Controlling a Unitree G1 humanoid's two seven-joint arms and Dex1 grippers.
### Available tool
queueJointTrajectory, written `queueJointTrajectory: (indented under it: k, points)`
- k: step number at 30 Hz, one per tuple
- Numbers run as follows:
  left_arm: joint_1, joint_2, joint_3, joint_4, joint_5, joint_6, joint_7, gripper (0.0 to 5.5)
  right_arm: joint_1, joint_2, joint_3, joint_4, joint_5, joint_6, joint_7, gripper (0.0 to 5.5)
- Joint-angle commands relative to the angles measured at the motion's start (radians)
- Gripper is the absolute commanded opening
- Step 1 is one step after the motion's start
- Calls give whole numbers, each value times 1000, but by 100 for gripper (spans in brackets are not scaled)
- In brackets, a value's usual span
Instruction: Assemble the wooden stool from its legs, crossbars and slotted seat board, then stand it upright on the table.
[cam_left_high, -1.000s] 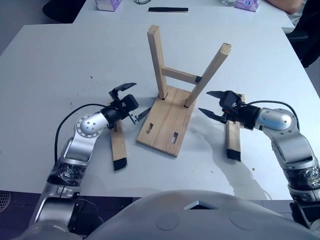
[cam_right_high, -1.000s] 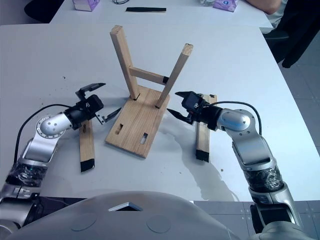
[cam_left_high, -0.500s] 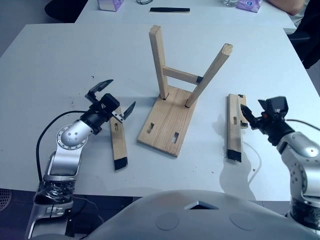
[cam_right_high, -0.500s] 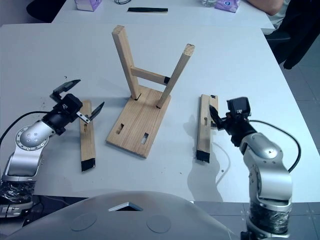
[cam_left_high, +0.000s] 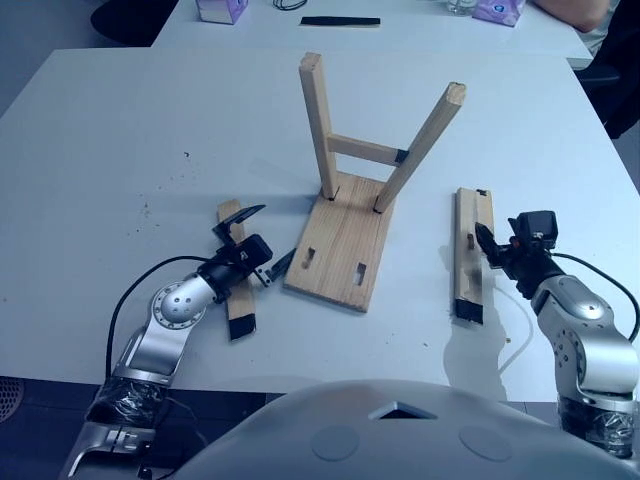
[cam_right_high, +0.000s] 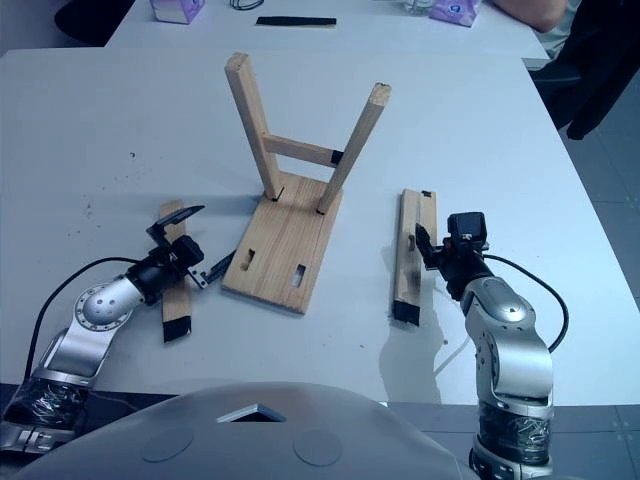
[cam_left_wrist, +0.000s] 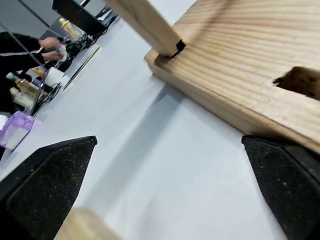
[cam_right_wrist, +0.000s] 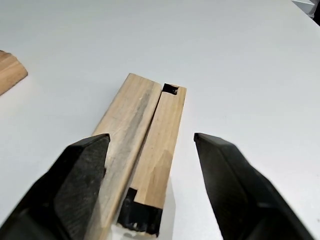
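**Half a stool up, left arm at the board's edge, right arm at a loose leg**

The seat board (cam_left_high: 335, 262) lies flat on the counter (cam_left_high: 120, 130) with two legs (cam_left_high: 318, 125) standing in its far slots, tied by a crossbar (cam_left_high: 365, 150). The two near slots are bare, so I'd call this the fetch for the second leg set, with the task about halfway.

Left of the board lies a loose leg (cam_left_high: 240, 312), just beside the near-left corner. The left jaws hover over it, spread wide and holding nothing. One finger (cam_left_high: 250, 211) points up and away, the other presses against the board's edge, turning the board.

Right of the board, well apart, lies the other loose leg (cam_left_high: 470, 255). In the right wrist view it looks like two strips lying side by side, though that's hard to confirm. The right jaws sit at its right flank, part open, straddling one end and gripping nothing.

Next call: drop, close on the wood, then tip it upright for those empty slots. That means a square grip, since a skewed leg won't seat.
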Motion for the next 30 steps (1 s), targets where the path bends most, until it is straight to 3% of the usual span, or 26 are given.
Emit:
queueJointTrajectory:
  k: [1,8,15,27,30]
  points:
    - [25,8,-36,-10,-2,31,-46,540,-3,1,-40,54,-10,-70,-20,313]
    - [18,4,-34,-18,-12,49,-43,540,1,3,-24,107,-22,-148,-19,313]
    - [0,5,-30,-4,-21,58,-44,540,-22,9,67,247,-78,-221,-20,313]
    - [-8,7,-33,-13,-25,64,-51,540,41,37,104,227,-74,-223,-28,313]
    - [-8,5,-34,-14,-24,66,-48,540,41,44,104,215,-61,-221,-25,270]
